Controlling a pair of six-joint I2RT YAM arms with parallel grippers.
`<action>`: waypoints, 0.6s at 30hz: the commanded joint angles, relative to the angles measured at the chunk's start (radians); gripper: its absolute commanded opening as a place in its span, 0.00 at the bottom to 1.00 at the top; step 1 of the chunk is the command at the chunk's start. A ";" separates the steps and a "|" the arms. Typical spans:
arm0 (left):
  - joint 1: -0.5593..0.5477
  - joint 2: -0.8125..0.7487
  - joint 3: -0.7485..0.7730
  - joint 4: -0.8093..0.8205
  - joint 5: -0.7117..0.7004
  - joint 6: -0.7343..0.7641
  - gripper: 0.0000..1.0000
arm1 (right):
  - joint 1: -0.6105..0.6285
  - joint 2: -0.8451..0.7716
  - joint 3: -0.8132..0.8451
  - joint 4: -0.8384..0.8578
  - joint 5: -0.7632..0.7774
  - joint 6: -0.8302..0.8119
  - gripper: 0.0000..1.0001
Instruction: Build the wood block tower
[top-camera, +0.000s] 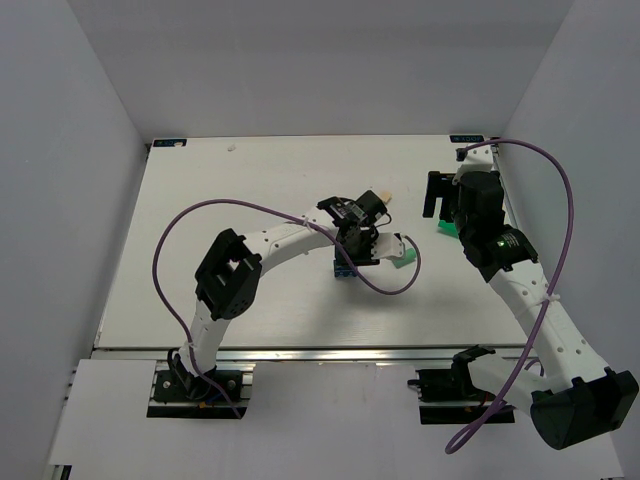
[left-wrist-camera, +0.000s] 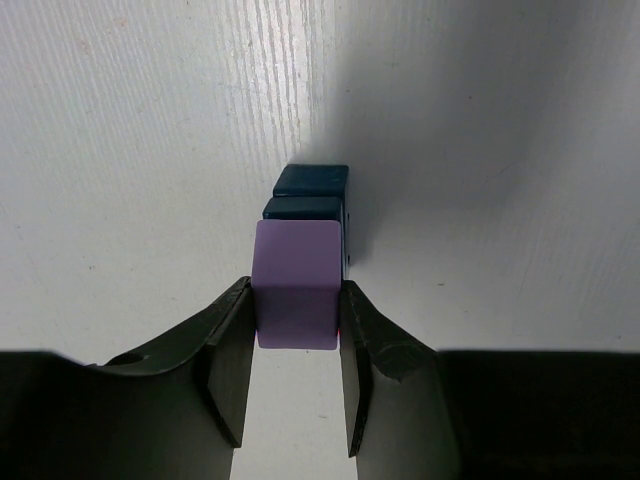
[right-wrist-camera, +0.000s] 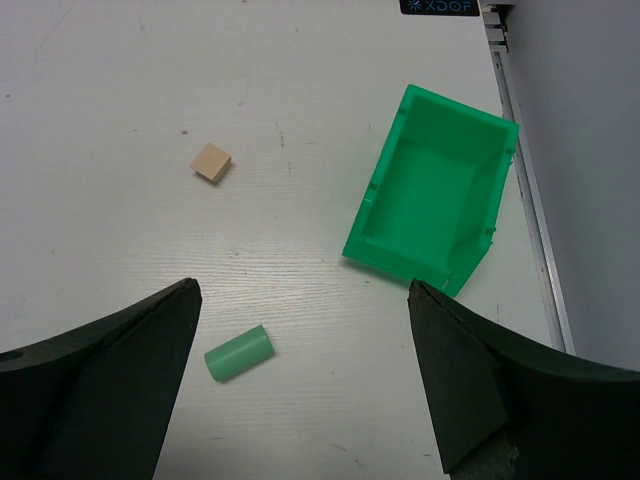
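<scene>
Fingers (left-wrist-camera: 225, 365) clamp purple block (left-wrist-camera: 298, 283) above dark blue blocks (left-wrist-camera: 305, 197).

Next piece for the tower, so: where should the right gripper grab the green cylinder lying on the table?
Grip the green cylinder at mid-length, across its round sides, coming straight down from above. It lies on its side, clear of other things, so the open right gripper would probably need turning until its fingers flank the long axis.
</scene>
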 joint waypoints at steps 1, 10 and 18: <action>-0.007 -0.021 -0.010 0.012 -0.003 -0.005 0.05 | -0.001 -0.004 0.008 0.024 0.007 -0.003 0.89; -0.007 -0.025 -0.015 0.015 -0.012 -0.008 0.06 | -0.001 -0.003 0.010 0.023 0.007 -0.003 0.89; -0.008 -0.022 -0.007 0.011 -0.003 -0.005 0.08 | -0.001 -0.004 0.008 0.024 0.005 -0.003 0.89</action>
